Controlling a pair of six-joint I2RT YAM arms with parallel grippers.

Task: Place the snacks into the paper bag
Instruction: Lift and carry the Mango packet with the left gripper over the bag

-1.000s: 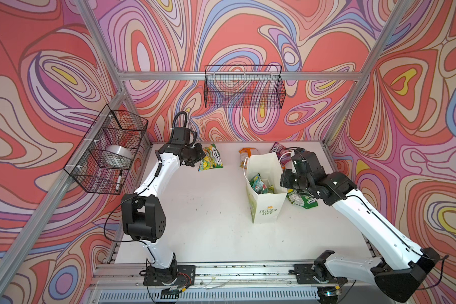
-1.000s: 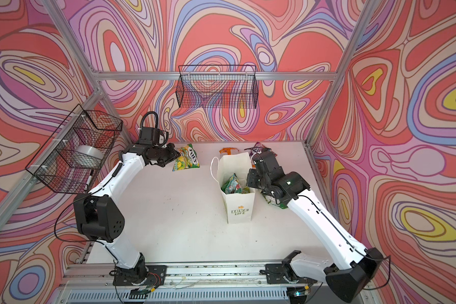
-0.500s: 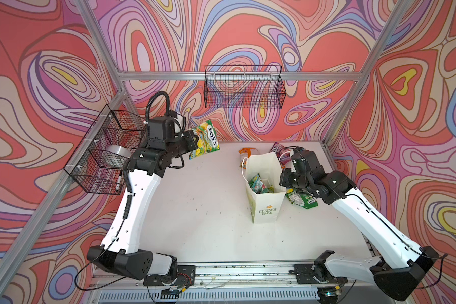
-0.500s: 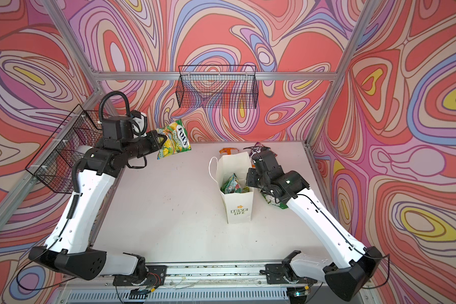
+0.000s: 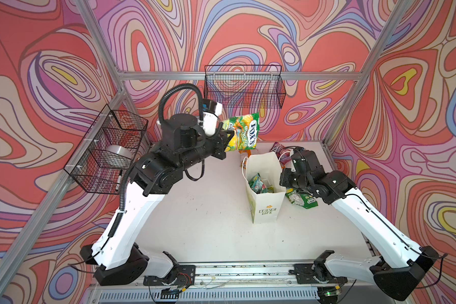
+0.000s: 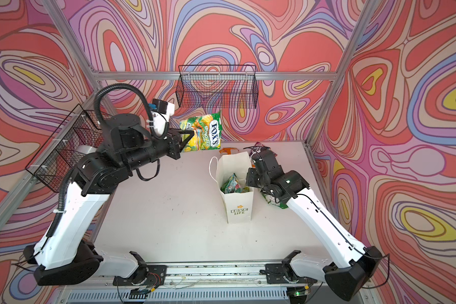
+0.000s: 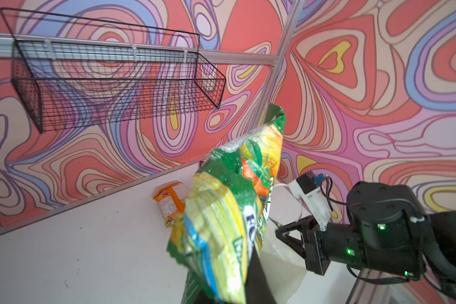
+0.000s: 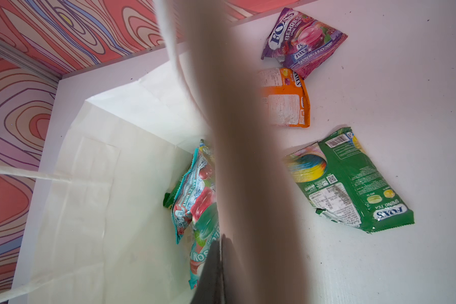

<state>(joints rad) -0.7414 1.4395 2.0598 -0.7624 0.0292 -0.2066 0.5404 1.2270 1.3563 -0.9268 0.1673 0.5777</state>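
The white paper bag (image 5: pixel 265 208) (image 6: pixel 238 208) stands open right of the table's middle, with several snacks (image 5: pixel 257 183) (image 8: pixel 195 200) inside. My right gripper (image 5: pixel 284 180) (image 8: pixel 219 276) is shut on the bag's right wall at the rim. My left gripper (image 5: pixel 228 138) (image 6: pixel 188 136) is shut on a yellow-green FOX'S pouch (image 5: pixel 244 134) (image 7: pixel 229 210), held in the air behind and left of the bag's mouth. On the table lie a green pouch (image 5: pixel 302 200) (image 8: pixel 348 181) right of the bag, and an orange pouch (image 8: pixel 284 100) (image 7: pixel 170 204) and a purple pouch (image 8: pixel 303 42) behind it.
A black wire basket (image 5: pixel 244 86) hangs on the back wall just behind the raised pouch. Another wire basket (image 5: pixel 106 152) on the left wall holds a silver roll. Aluminium frame posts stand at the table's corners.
My left arm has lifted the yellow-green pouch off the back of the table and carried it up and to the right, nearer the bag. The right arm and the bag have stayed still.
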